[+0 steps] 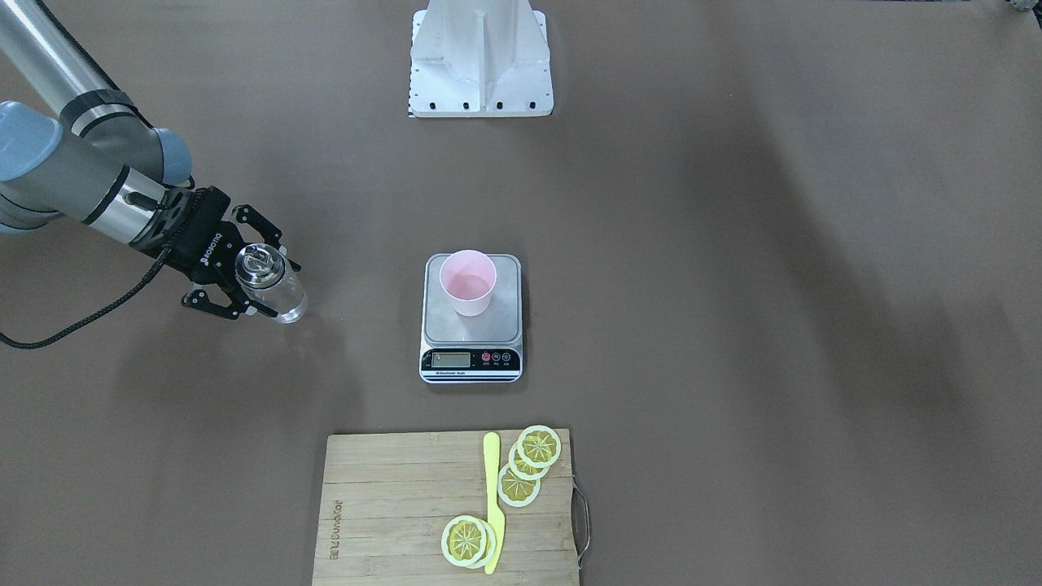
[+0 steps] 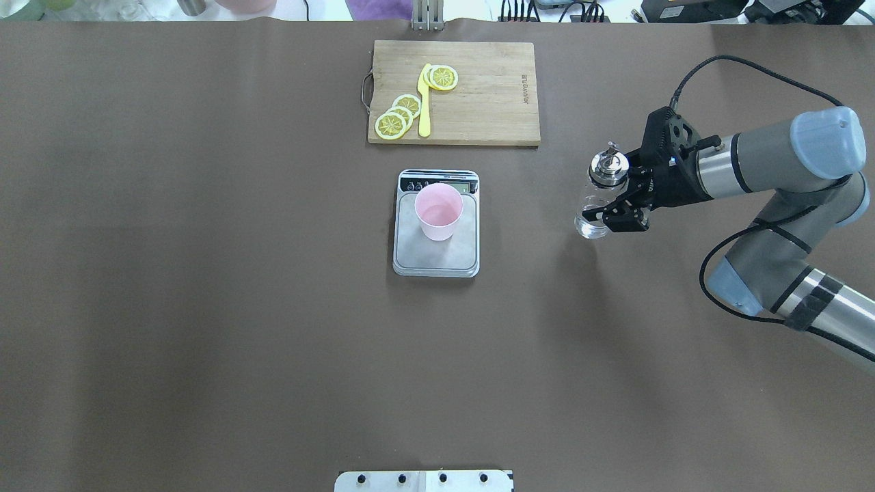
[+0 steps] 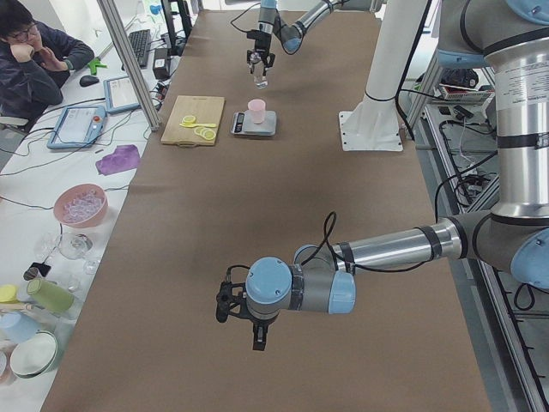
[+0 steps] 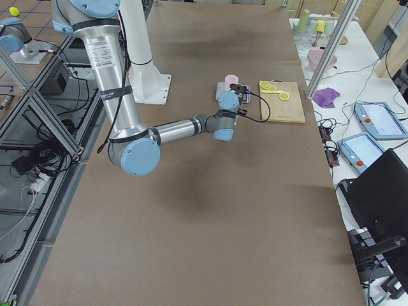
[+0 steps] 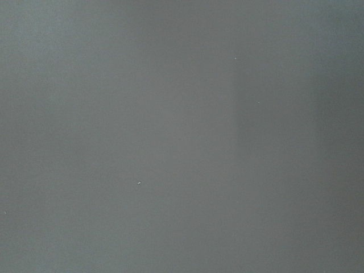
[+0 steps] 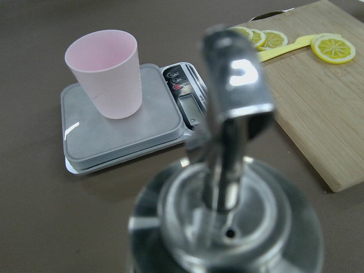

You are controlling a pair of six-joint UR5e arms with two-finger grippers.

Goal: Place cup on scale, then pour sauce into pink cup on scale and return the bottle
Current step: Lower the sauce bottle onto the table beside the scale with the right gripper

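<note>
The pale pink cup (image 1: 467,281) stands upright on the steel platform of the small digital scale (image 1: 472,330) at the table's middle. Off to the robot's right, my right gripper (image 1: 273,289) is shut on the clear glass bottle (image 1: 281,295), held upright with its silver pour-spout cap (image 6: 227,170) filling the right wrist view. The sauce inside is too clear to make out. I cannot tell whether the bottle's base touches the table. My left gripper (image 3: 257,335) hangs over bare table far from the scale; whether it is open or shut I cannot tell.
A bamboo cutting board (image 2: 492,102) with lemon slices (image 2: 400,116) and a yellow knife (image 2: 424,102) lies just beyond the scale. The white robot base (image 1: 482,65) stands on the robot's side. A person (image 3: 34,51) sits past the table's far edge.
</note>
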